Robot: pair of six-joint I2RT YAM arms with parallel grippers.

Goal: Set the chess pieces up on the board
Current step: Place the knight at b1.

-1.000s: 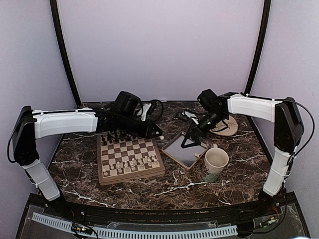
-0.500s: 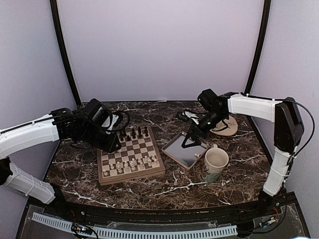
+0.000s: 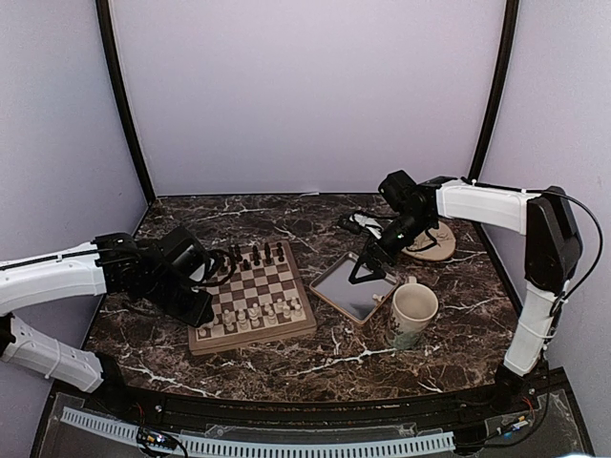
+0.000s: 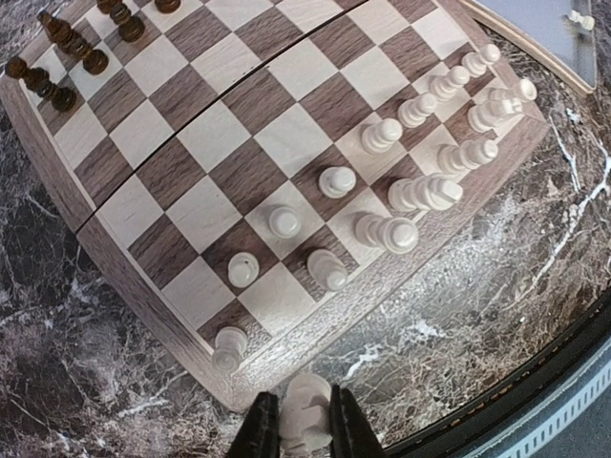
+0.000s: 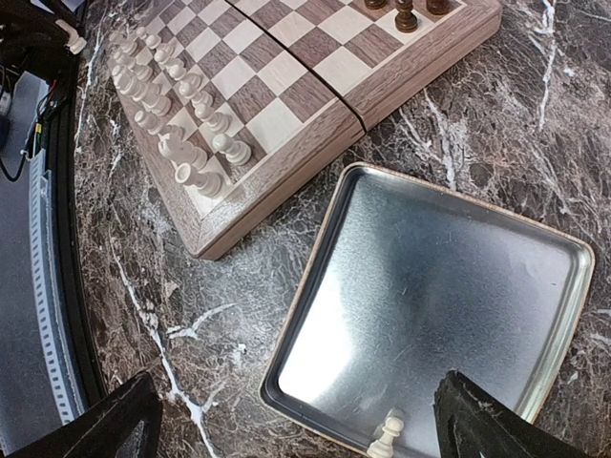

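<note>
cream-white, held: one carved chessman (image 4: 305, 412) pinched between the dark fingers (image 4: 263, 434) of my left gripper (image 4: 305, 437); jaws narrow, closed on it; kind of piece unclear from above.
position of held piece: just off the near corner of the board (image 4: 229, 134), over the table, not yet on a square.
chess pieces (image 4: 410, 196): cream men upright in two close rows along the board's near edge; turned bodies, rounded tops, smooth.
dark chessmen (image 4: 67, 48): brown, ranked along the far edge.
board, material: wood, light and dark checks, tan rim, a seam across the middle.
right gripper (image 5: 301, 420): mine too; jaws spread wide, empty, above the tray (image 5: 430, 286).
tray, material: grey metal, square, rounded corners, glossy; one cream pawn (image 5: 387, 439) lies on its side in it.
mug (image 3: 412, 313): pale, just beside the tray.
table (image 3: 363, 363): dark marble, white veins.
step in hand: probably carrying the held man to its home square.
next move calls for: finding a vacant near-row square, lowering upright, steering clear of tight neighbours.
</note>
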